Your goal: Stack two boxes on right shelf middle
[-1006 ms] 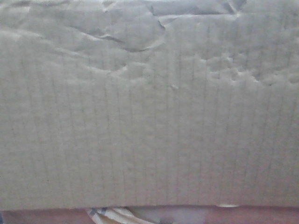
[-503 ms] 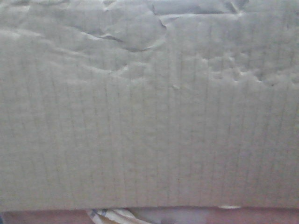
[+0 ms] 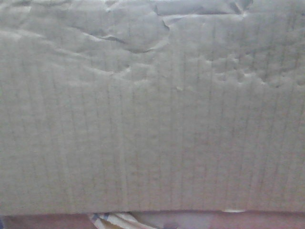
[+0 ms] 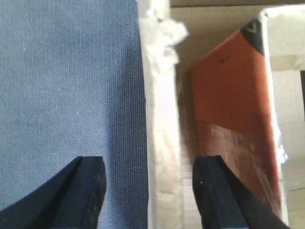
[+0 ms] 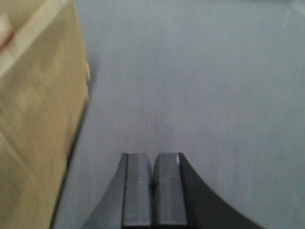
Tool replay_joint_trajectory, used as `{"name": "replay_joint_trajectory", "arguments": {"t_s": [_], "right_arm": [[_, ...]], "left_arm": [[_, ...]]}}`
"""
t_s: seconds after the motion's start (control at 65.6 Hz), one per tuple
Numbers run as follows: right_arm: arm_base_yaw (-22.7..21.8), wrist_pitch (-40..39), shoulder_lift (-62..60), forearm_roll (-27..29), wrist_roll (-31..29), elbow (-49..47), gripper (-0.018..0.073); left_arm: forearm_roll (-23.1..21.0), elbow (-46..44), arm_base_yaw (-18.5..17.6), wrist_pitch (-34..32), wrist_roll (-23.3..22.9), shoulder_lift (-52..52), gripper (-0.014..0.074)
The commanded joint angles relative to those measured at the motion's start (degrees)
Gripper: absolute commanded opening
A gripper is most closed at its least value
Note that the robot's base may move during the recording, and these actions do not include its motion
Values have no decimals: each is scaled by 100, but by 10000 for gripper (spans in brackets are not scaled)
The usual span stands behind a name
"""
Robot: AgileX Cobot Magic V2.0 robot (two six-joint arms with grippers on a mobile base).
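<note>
1. The left gripper [image 4: 150, 162] is spread wide. In the left wrist view its two black fingers [image 4: 90, 191] come in from 6 o'clock, one on either side of a pale, tape-wrapped box wall [image 4: 162, 133] that runs up between them toward 12 o'clock. It clamps nothing. Whether either finger touches the wall cannot be told.
2. The right gripper [image 5: 152, 164] is clenched, its pads pressed flat together with nothing between them. It hangs over a grey flat surface [image 5: 214, 95].
3. The wall belongs to an open box [image 4: 281, 43]. Toward 3 o'clock, the inside of the box shows an orange-red panel [image 4: 228, 95] with a dark corner at 1 o'clock. Ragged torn tape curls off the wall's top end near 12 o'clock.
4. In the right wrist view a tan box [image 5: 33, 119] fills the 9 o'clock side. It is blurred, and a pale tape band crosses it at 10 o'clock. It stands apart from the clenched fingers.
5. In the front view a carton [image 3: 152, 133] fills nearly the whole frame.
   - Its face shows faint vertical corrugation lines.
   - It has creases at 11 to 12 o'clock and dents at 2 o'clock.
   - A small pale tape tab [image 3: 233, 210] sits on its bottom edge at 5 o'clock.
6. A blue-grey woven surface [image 4: 66, 71] covers the 9 o'clock half of the left wrist view. Under the carton in the front view run a reddish strip [image 3: 47, 222] and a white striped thing [image 3: 114, 219] at 7 o'clock, too little of it showing to identify.
</note>
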Motion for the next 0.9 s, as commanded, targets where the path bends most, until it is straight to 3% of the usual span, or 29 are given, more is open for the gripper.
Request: {"name": "replay_joint_trajectory", "arguments": {"t_s": [0.0,0.152,0.366,0.594,0.884], "right_arm": [[-14,668,643,6,28,-387,-162],[-14,669,1344,21,28,-655,-162],[-14,550,1842,662,36,-734,-162],[-14,1176,2645,667,506,-1638,-153],[219,2005,3430,-302,1372,-2935,-140]], "left_arm": [[-11,-7,11,-22,36,-37,319],[-11,-7,11,-22,36,-37,319],[-11,-7,11,-22,36,-37,319],[-11,-7,11,-22,36,-37,319],[-11,-7,11,-22,34,-37,319]]}}
